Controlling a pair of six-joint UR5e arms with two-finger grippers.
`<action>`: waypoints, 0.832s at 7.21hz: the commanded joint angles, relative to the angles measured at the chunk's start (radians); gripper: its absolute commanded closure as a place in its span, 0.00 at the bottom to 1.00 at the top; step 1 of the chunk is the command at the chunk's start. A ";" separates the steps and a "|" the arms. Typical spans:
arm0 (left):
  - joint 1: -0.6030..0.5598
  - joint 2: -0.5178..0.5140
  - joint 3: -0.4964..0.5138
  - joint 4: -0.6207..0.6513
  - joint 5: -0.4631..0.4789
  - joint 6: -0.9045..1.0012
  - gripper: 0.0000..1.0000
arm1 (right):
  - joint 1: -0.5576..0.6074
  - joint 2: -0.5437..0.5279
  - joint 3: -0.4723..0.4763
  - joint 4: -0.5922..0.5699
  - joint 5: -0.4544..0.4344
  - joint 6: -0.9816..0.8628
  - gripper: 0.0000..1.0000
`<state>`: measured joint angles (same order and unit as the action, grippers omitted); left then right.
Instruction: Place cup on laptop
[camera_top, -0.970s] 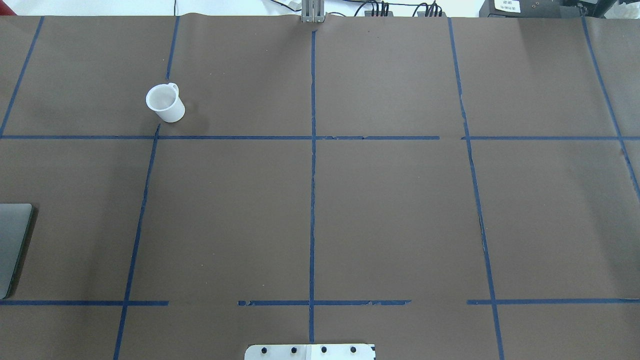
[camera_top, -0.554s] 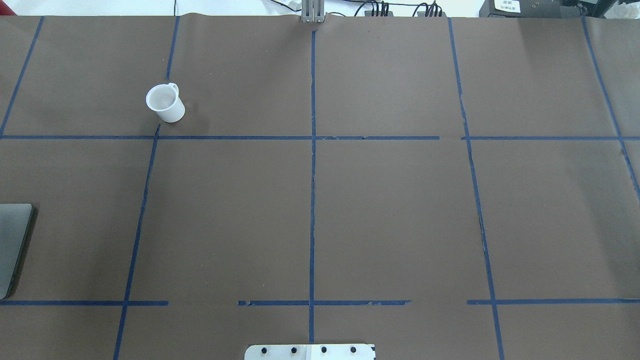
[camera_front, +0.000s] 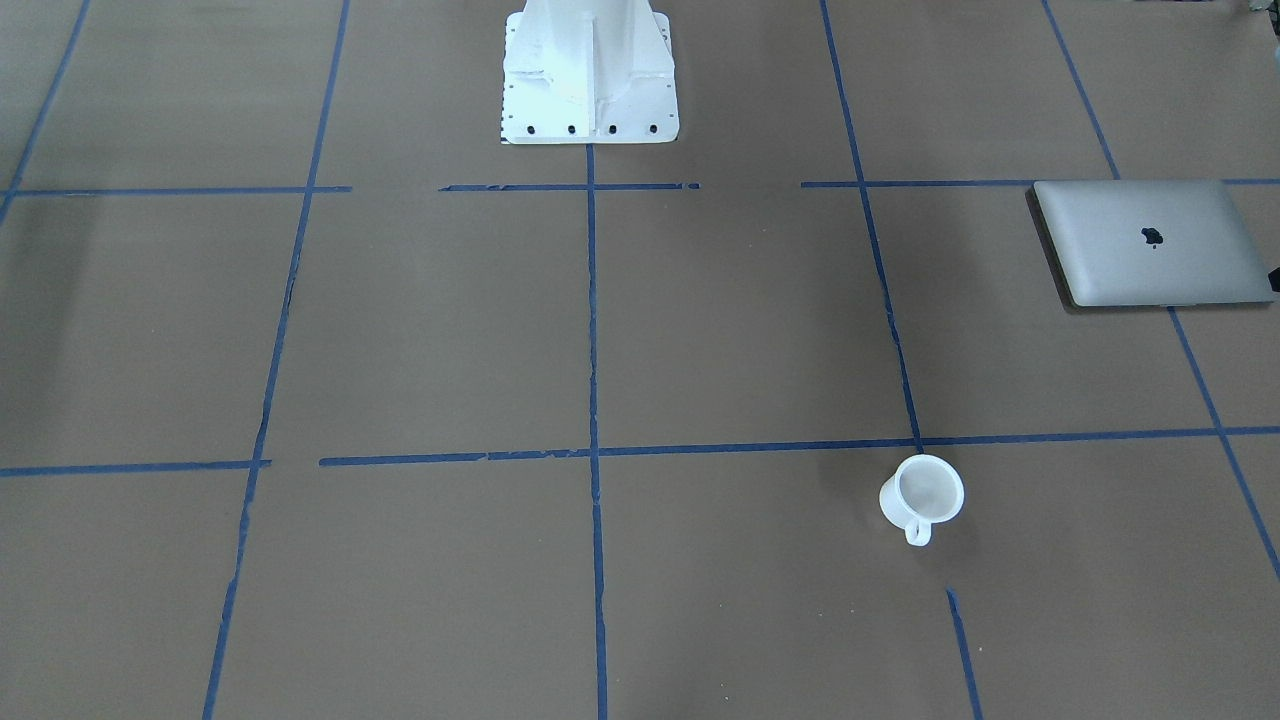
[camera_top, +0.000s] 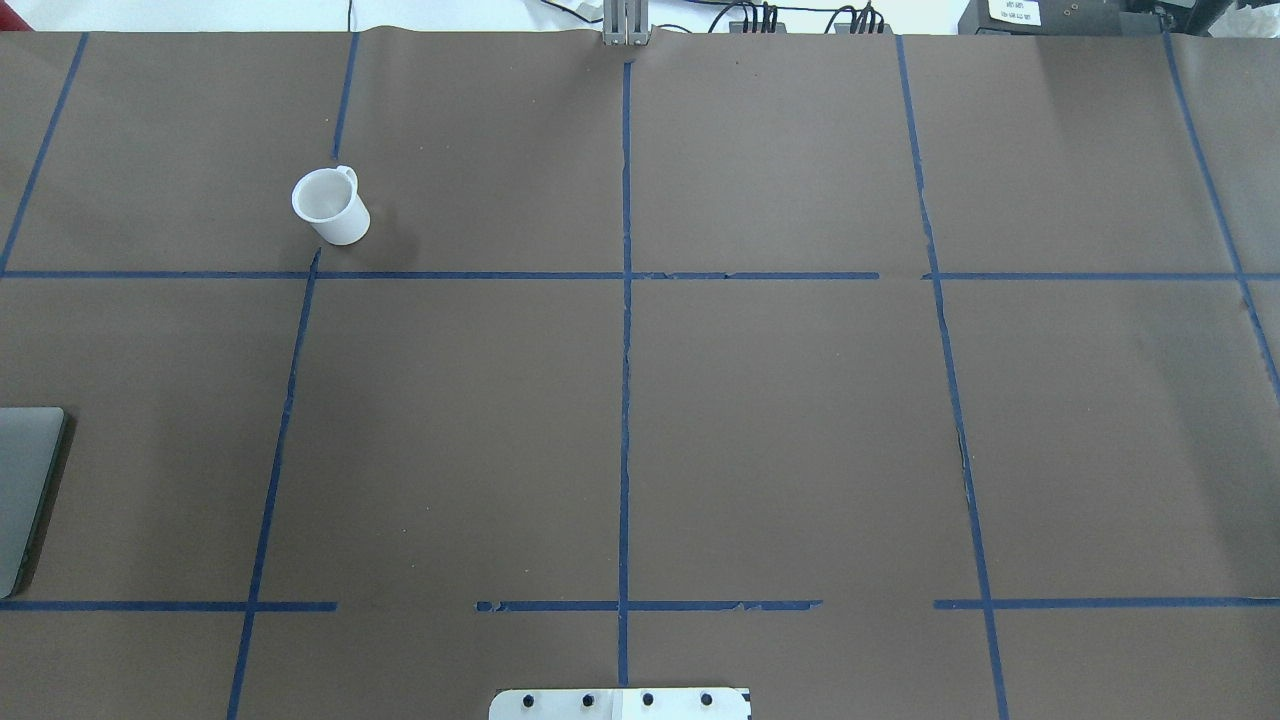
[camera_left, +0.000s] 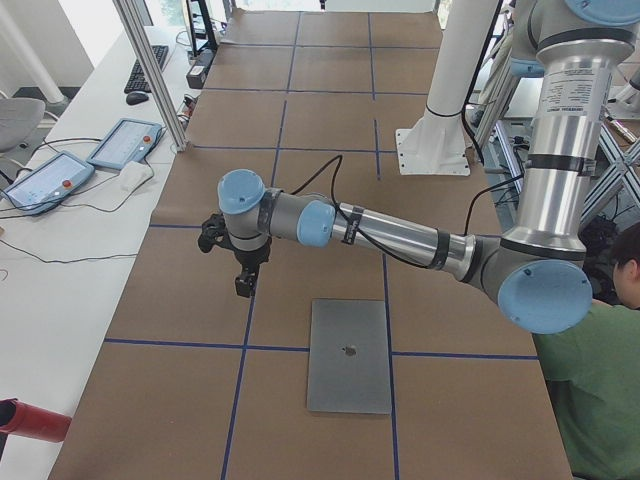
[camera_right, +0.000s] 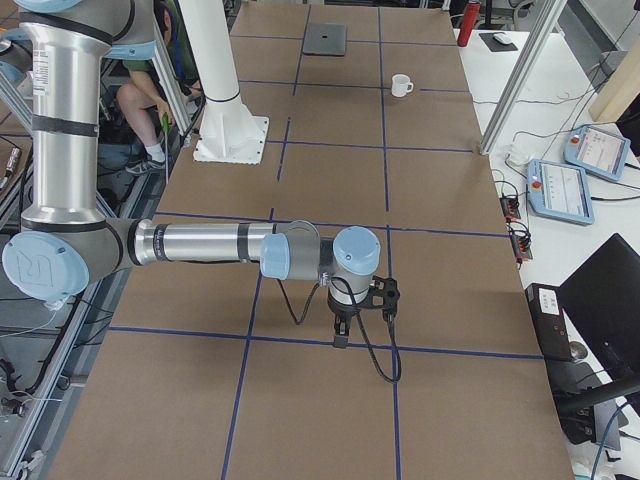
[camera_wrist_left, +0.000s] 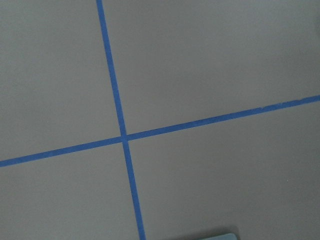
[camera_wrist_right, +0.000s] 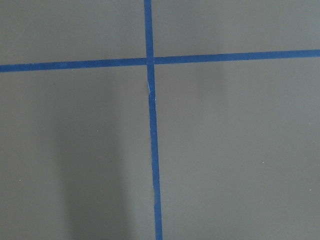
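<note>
- Cup (camera_front: 922, 492) stands upright, well apart from laptop (camera_front: 1150, 243); blue tape (camera_front: 1050, 437) runs between them.
- Left gripper (camera_left: 243, 286) hangs near laptop and right gripper (camera_right: 340, 338) far from it; I cannot tell whether either is apart or together.

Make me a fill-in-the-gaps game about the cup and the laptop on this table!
The cup is coloured ____.
The laptop has a dark ____ logo on its lid.
The tape lines on the table are coloured ____.
The cup stands on the table, not on the ____.
Missing words: white, apple, blue, laptop.
</note>
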<state>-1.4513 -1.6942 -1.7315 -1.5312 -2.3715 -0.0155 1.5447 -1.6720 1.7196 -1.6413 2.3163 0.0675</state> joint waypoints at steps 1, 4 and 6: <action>0.041 -0.106 -0.008 0.079 0.000 -0.018 0.00 | 0.000 0.000 0.000 0.000 0.000 0.000 0.00; 0.142 -0.258 -0.003 0.198 0.014 -0.129 0.00 | 0.000 0.000 0.000 0.000 0.000 0.000 0.00; 0.265 -0.359 0.018 0.200 0.149 -0.167 0.00 | 0.000 0.000 0.000 0.000 0.000 0.000 0.00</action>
<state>-1.2540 -1.9891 -1.7214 -1.3364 -2.3042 -0.1514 1.5447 -1.6720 1.7196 -1.6414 2.3163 0.0675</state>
